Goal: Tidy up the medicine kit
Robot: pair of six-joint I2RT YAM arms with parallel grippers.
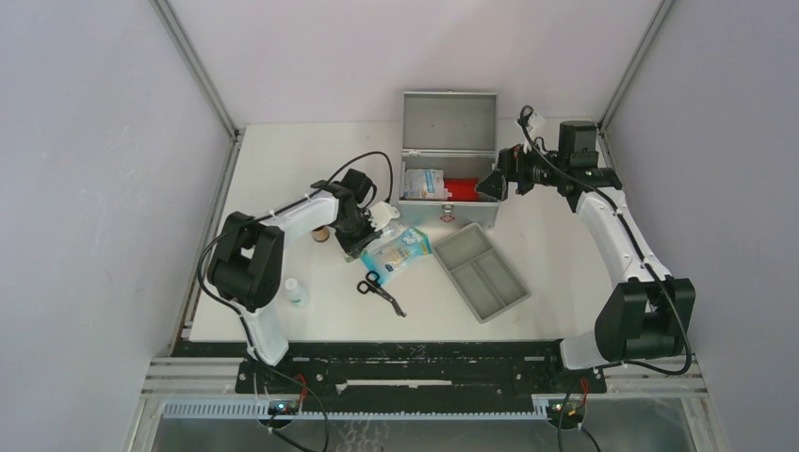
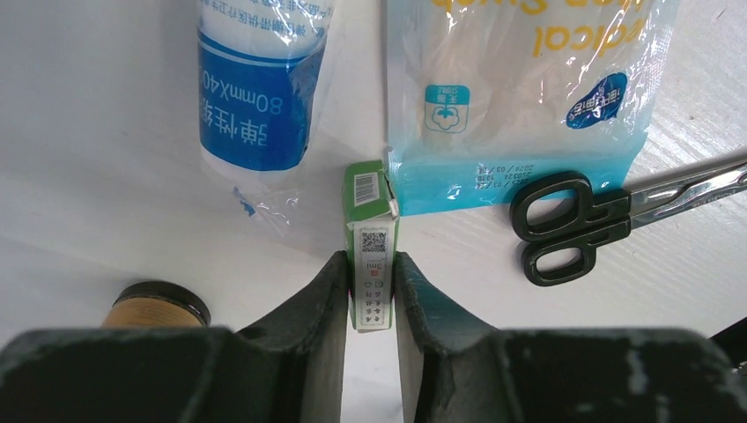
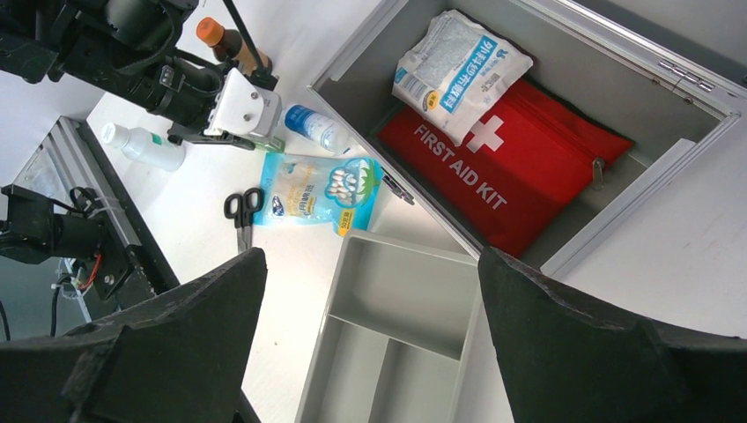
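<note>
Grey metal, lid thrown back, the medicine kit [image 1: 449,121] stands at the far middle of the table, and we judge the sorting barely begun: inside it lie only a red fabric first-aid pouch [image 3: 511,154] and a white gauze packet [image 3: 460,66]. Left outside are the shallow grey three-compartment tray [image 1: 462,252] just in front, a pale blue bag of cotton swabs [image 1: 400,250], black-handled scissors [image 1: 380,290], a blue-and-white wrapped bandage roll [image 2: 255,88], a brown orange-capped bottle [image 3: 231,44] and a small white plastic bottle [image 1: 296,292]. Only the left wrist view shows us the left gripper [image 2: 370,291] pinching a slim green-and-white carton [image 2: 372,220]; from above the arm hides it. Only the right wrist view shows the kit's contents plainly, framed by the right gripper [image 3: 370,264], spread wide and empty.
</note>
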